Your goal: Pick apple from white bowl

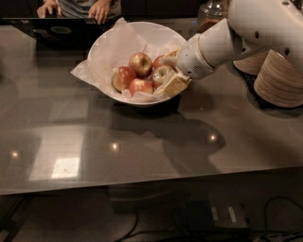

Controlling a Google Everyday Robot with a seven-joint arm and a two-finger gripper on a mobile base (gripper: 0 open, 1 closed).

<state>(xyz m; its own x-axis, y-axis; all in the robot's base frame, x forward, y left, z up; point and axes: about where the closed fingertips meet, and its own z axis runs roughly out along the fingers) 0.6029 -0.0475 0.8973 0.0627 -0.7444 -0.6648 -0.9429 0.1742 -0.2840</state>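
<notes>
The white bowl [106, 45] lined with crinkled white paper stands on the dark table at the back centre. Several apples lie in it. The largest, dull reddish-brown apple [160, 75] with a pale sticker lies at the bowl's right side. My gripper [171, 71] reaches into the bowl from the right. Its fingers [175, 86] sit on either side of that apple and are still partly open. The apple still rests in the bowl among the others. Three brighter apples [141, 64] lie to its left, and another is partly hidden behind the gripper.
Stacks of beige paper plates [279, 78] stand at the right, just behind my arm. A person's hands [99, 9] and a laptop [57, 30] are at the far edge. A glass jar [213, 12] stands behind the bowl. The grey table [142, 156] stretches toward the front.
</notes>
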